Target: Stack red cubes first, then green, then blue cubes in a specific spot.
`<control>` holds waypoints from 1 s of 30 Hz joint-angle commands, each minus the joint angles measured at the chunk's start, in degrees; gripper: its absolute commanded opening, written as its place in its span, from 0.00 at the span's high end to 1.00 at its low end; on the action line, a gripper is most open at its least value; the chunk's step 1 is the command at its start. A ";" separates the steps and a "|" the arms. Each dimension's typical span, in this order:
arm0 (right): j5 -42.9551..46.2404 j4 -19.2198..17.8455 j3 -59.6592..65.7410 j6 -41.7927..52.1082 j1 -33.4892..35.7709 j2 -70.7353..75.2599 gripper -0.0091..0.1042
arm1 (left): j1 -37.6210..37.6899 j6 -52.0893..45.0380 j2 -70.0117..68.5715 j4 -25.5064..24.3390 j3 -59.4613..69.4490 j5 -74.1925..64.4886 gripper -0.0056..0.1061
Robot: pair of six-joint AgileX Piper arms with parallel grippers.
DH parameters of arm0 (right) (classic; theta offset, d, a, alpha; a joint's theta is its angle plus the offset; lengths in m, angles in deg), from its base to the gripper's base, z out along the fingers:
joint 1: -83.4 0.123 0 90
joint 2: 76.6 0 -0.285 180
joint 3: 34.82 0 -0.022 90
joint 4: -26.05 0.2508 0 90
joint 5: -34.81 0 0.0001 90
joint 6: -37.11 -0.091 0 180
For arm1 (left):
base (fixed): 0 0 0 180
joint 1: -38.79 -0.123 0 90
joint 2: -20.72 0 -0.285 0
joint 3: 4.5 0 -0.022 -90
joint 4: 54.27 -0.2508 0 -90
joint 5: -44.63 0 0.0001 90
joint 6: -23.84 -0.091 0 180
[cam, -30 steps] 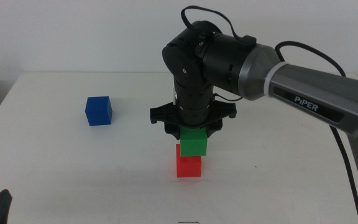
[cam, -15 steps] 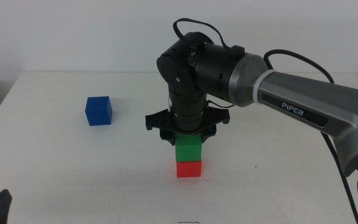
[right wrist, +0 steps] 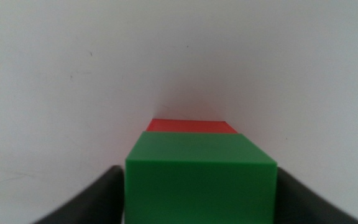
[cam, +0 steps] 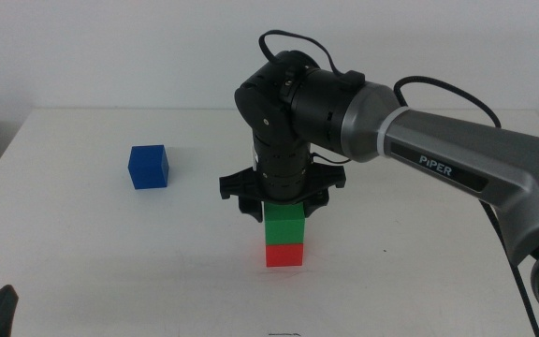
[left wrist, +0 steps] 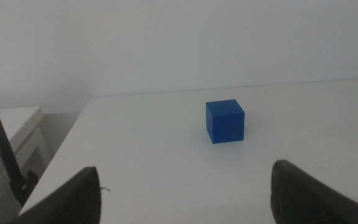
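The small matte bright-red cube sits on the plain white worktop, roughly midway between its side edges and nearer the front edge than the back. That bare patch serves as the stacking spot. The small matte green cube is directly over it, its faces lined up closely with the red one in the middle view. The right wrist view shows the same order: green cube in front, a strip of the red cube's top visible just beyond it.

The right gripper comes down from above and is just letting go of the green cube, one dark jaw beside each of its side faces. Whether the green cube rests fully on the red one or is held just clear of it cannot be told, though no gap shows between them.

The small matte dark-blue cube stands alone, well apart from the stack, toward the left edge and further back. The left gripper waits near the front left corner with its jaws spread wide and nothing between them, facing the blue cube.

By my judgement the task is about two thirds through: red is placed, green is in position over it and just being released, and the blue cube is untouched. What is left is to finish letting go of the green cube without nudging it, then fetch the blue cube and put it on top.
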 commanded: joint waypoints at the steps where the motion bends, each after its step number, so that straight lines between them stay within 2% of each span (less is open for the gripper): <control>1: 0.66 -1.21 -1.45 1.01 0.08 3.31 0.35 | 0.11 0.30 -1.17 0.42 -0.15 4.36 0.11; 5: 0.75 -1.56 -1.45 1.01 0.03 4.53 0.19 | 0.11 0.30 -1.17 0.42 -0.15 4.36 0.11; 8: 0.52 -2.20 -1.45 1.57 0.03 7.80 0.14 | 0.11 0.30 -1.17 0.42 -0.15 4.36 0.11; 13: -1.26 -1.98 -1.20 6.12 -0.38 17.36 0.14 | 0.11 0.30 -1.17 0.42 -0.15 4.36 0.11; 18: 0.18 1.84 5.25 19.90 -2.47 29.35 0.14 | 0.11 0.30 -1.17 0.42 -0.15 4.36 0.11; 20: 3.43 3.54 11.47 25.13 -3.32 35.78 0.14 | 0.11 0.30 -1.17 0.42 -0.15 4.36 0.11; 23: 10.06 4.08 21.83 31.52 -3.60 45.08 0.14 | 0.11 0.30 -1.17 0.42 -0.15 4.36 0.11; 26: 17.55 4.66 30.65 34.62 -4.57 54.78 0.14 | 0.11 0.30 -1.17 0.42 -0.15 4.36 0.11; 30: 22.45 5.17 40.09 37.37 -6.65 64.95 0.14 | 0.11 0.30 -1.17 0.42 -0.15 4.36 0.11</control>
